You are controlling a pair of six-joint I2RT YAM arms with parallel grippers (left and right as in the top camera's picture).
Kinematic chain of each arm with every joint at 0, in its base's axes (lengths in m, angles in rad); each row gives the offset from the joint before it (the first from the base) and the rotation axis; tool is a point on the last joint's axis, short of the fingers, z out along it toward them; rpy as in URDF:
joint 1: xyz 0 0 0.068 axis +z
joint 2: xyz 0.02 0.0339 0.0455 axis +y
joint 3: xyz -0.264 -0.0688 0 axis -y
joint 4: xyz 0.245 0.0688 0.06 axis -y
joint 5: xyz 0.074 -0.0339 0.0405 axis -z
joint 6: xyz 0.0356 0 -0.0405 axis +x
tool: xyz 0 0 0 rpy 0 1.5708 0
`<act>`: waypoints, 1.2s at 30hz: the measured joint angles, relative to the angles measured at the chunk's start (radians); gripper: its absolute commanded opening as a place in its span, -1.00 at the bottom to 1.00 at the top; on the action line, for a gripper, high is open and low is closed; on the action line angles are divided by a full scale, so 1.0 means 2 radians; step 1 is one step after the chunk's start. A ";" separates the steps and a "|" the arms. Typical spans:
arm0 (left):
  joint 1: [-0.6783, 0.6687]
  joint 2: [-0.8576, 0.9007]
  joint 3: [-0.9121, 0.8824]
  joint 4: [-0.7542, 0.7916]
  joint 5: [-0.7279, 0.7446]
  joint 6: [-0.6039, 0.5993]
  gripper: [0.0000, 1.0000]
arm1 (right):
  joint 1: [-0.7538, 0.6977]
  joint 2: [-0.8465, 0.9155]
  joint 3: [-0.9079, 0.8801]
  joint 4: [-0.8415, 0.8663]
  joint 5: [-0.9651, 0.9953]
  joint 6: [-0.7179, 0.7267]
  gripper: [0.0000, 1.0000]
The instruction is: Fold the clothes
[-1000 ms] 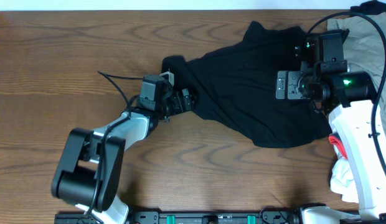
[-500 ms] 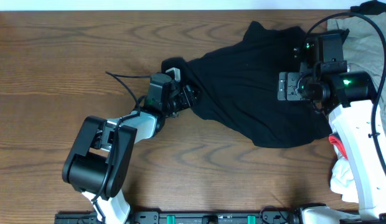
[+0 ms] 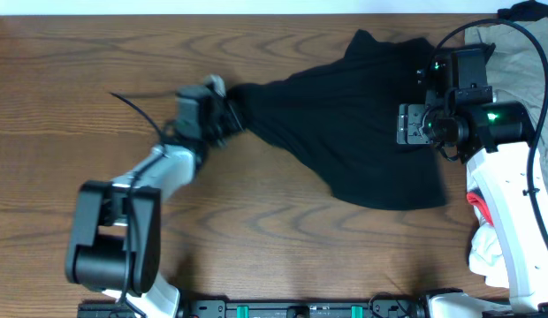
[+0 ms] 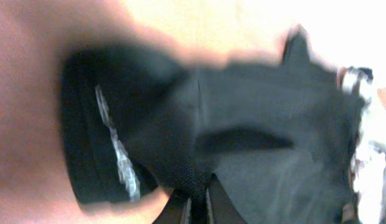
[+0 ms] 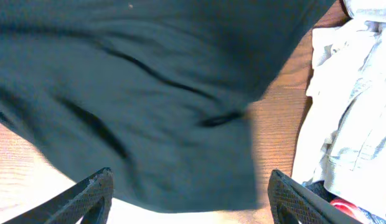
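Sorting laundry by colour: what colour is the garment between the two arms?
The garment is plain black; overhead view shows it best.

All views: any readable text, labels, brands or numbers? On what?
No readable text in any view.
Black garment: no print shows from overhead.
Pale strip on the garment, left wrist view: too blurred to read.
Right arm: only a green light, no legible marking.
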 measured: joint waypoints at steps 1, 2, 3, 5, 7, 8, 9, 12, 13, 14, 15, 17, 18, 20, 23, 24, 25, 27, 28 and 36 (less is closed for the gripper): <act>0.013 -0.001 0.021 -0.005 -0.002 0.012 -0.88 | 0.000 0.000 0.000 -0.001 0.000 0.000 0.56; 0.024 -0.001 0.039 -0.010 -0.005 0.022 -0.88 | 0.000 0.000 0.000 -0.001 0.000 0.000 0.57; 0.035 -0.001 0.056 -0.014 -0.007 0.032 -0.88 | 0.000 0.000 0.000 -0.001 0.000 0.000 0.57; 0.056 -0.001 0.088 -0.017 -0.015 0.047 -0.88 | 0.000 0.000 0.000 -0.001 -0.002 0.000 0.58; 0.078 -0.001 0.115 -0.022 -0.019 0.059 -0.36 | 0.000 0.000 0.000 -0.001 -0.005 0.000 0.58; 0.087 -0.001 0.125 -0.027 -0.021 0.065 0.29 | 0.000 0.000 0.000 -0.001 -0.008 0.000 0.59; 0.097 -0.001 0.134 -0.036 -0.023 0.066 0.67 | 0.000 0.000 0.000 -0.001 -0.008 0.000 0.61; 0.118 -0.001 0.147 -0.086 -0.018 0.071 0.95 | 0.000 0.000 0.000 -0.001 -0.011 0.000 0.64; 0.123 -0.001 0.149 -0.116 -0.013 0.072 0.96 | 0.000 0.000 0.000 -0.001 -0.012 0.000 0.64; 0.124 -0.001 0.149 -0.145 -0.009 0.072 0.96 | 0.000 0.000 0.000 0.000 -0.011 0.000 0.66; 0.123 -0.001 0.149 -0.187 -0.002 0.073 0.96 | 0.000 0.000 0.000 0.002 -0.012 0.000 0.67; 0.115 -0.001 0.147 -0.259 0.005 0.079 0.96 | 0.000 0.000 0.000 0.005 -0.011 0.000 0.70; 0.110 -0.001 0.147 -0.295 0.007 0.081 0.96 | 0.000 0.000 0.000 0.008 -0.011 0.000 0.72; 0.095 -0.001 0.145 -0.361 0.015 0.087 0.96 | 0.000 0.000 0.000 0.013 -0.011 0.000 0.74; 0.068 -0.001 0.145 -0.462 0.023 0.091 0.96 | 0.000 0.000 0.000 0.017 -0.011 0.000 0.78; 0.057 -0.001 0.145 -0.489 0.022 0.092 0.96 | 0.000 0.000 0.000 0.018 -0.009 0.000 0.79; 0.045 -0.001 0.145 -0.515 0.023 0.090 0.96 | 0.000 0.000 0.000 0.019 -0.007 0.000 0.79; 0.027 -0.001 0.144 -0.539 0.023 0.080 0.96 | 0.000 0.000 0.000 0.018 -0.005 0.000 0.79; 0.019 -0.001 0.140 -0.540 0.023 0.071 0.96 | 0.000 0.000 0.000 0.018 -0.004 0.000 0.79; -0.034 -0.001 0.046 -0.444 0.023 -0.023 0.96 | 0.000 0.000 -0.001 0.015 0.002 0.000 0.79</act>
